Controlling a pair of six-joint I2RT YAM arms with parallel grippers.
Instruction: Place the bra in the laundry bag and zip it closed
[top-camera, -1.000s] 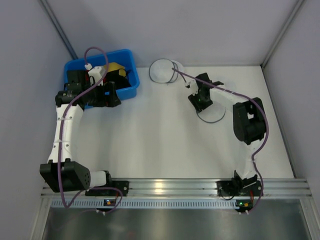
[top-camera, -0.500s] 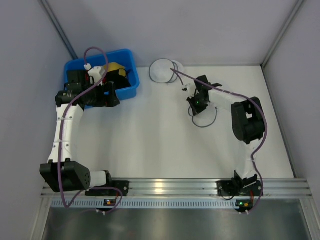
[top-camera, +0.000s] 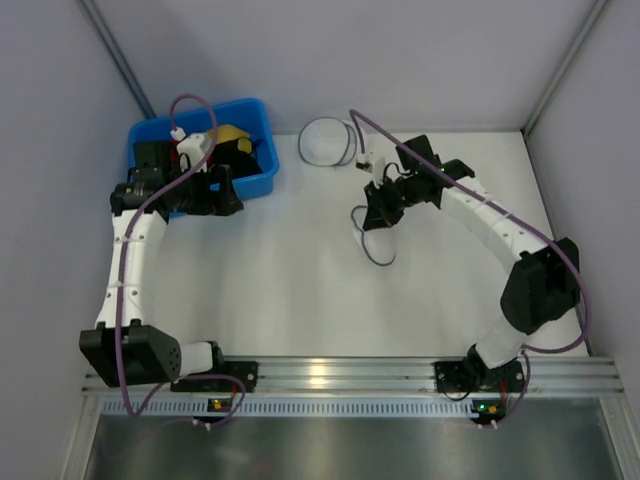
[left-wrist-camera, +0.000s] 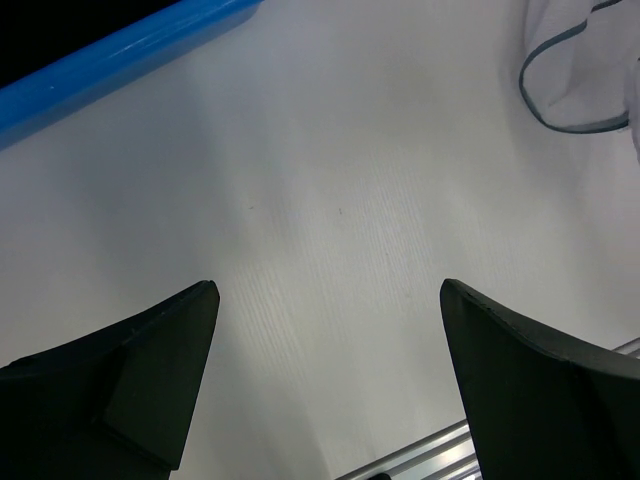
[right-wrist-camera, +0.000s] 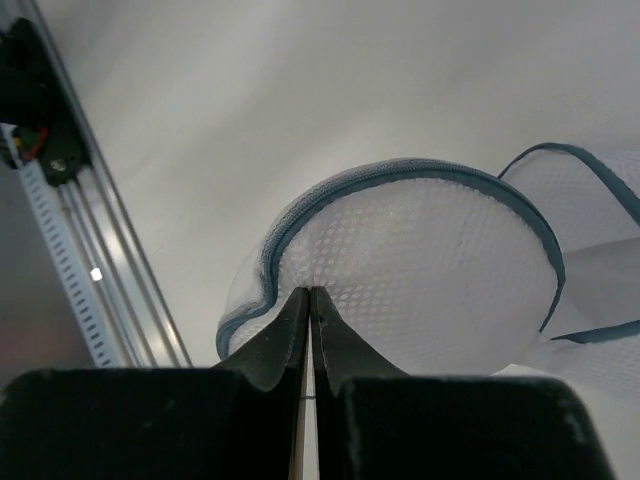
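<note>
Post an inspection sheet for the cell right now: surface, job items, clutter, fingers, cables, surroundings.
Surface: white table, no stains seen.
Job's things: see-through round white mesh laundry bag, pinched at its rim; zip state cannot be told. Small black bra not made out; the dark cloth in the bin may be it.
Clutter: blue plastic bin with yellow, red and dark cloth; second round white mesh case at the far edge.
Grippers: left gripper, fingers open, holds nothing, beside the bin; right gripper, fingers shut on the laundry bag.
Cables: purple cables along both arms, no snag seen.
Surroundings: grey walls; aluminium rail at the near edge.

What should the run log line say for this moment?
right gripper: shut on laundry bag | left gripper: open, near blue bin
</note>
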